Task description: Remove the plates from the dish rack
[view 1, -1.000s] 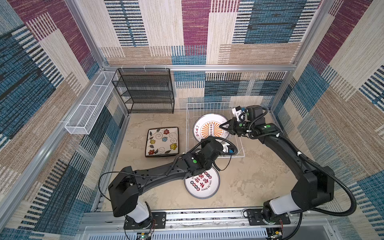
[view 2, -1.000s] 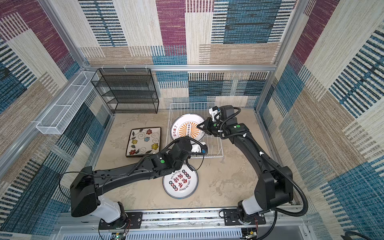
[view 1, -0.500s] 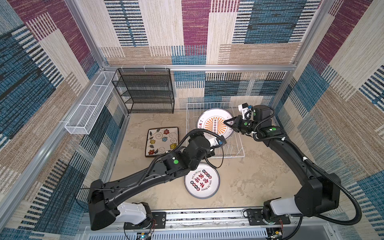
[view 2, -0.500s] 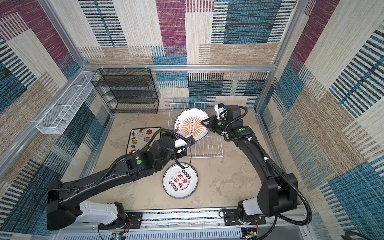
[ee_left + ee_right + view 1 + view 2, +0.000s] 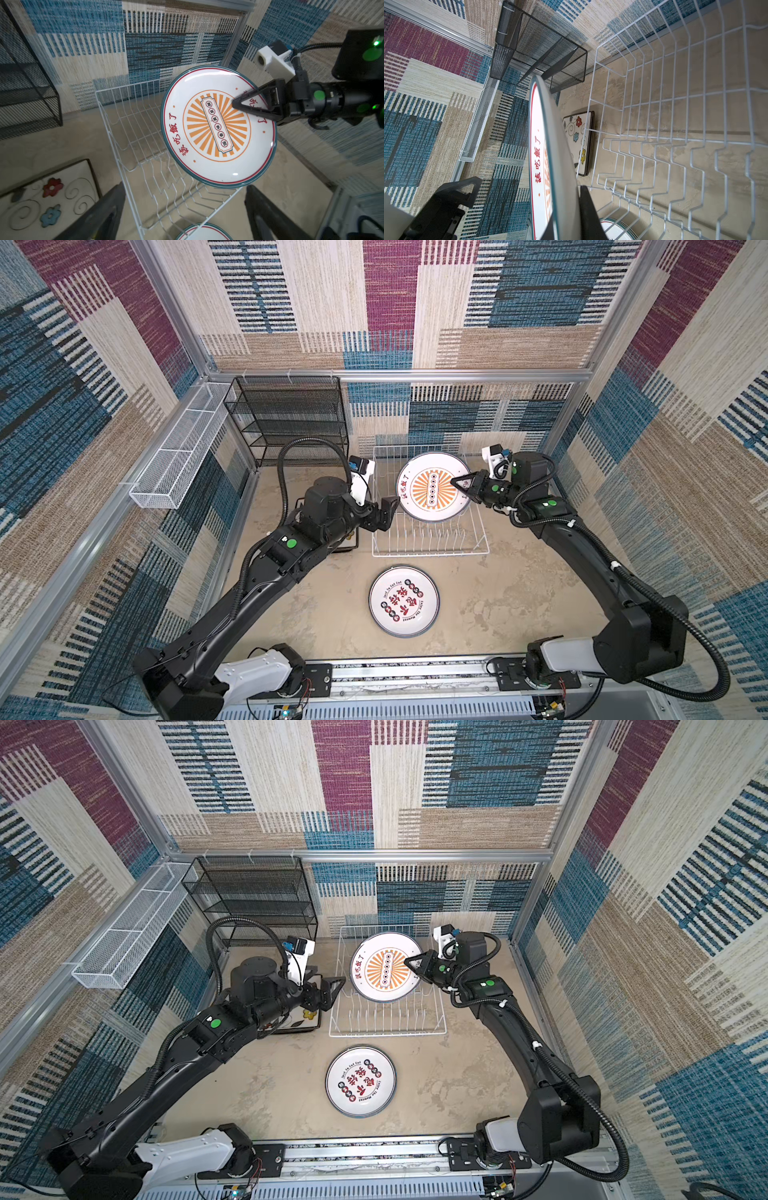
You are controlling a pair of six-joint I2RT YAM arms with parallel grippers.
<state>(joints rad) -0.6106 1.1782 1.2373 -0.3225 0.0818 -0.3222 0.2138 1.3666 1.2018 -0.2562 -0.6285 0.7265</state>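
My right gripper (image 5: 461, 485) (image 5: 412, 965) is shut on the right rim of a round plate (image 5: 432, 488) (image 5: 385, 968) with an orange sunburst face. It holds the plate on edge over the back of the white wire dish rack (image 5: 430, 551) (image 5: 386, 1032), which has nothing else in it. In the right wrist view the plate (image 5: 550, 158) shows edge-on between the jaws. My left gripper (image 5: 386, 514) (image 5: 334, 990) (image 5: 186, 187) is open and holds nothing, just outside the rack's left side, facing the plate (image 5: 218, 128).
Flat on the table in front of the rack lies a second round plate (image 5: 404, 600) (image 5: 360, 1080). A square flowered plate (image 5: 305, 1017) (image 5: 47, 195) (image 5: 580, 141) lies left of the rack, mostly under my left arm. At the back left stand a black mesh shelf (image 5: 291, 418) and a white mesh basket (image 5: 174, 460).
My left arm has swung left from the rack's front to its left side, and its jaws have opened wide. My right gripper has shifted slightly right with the sunburst plate.
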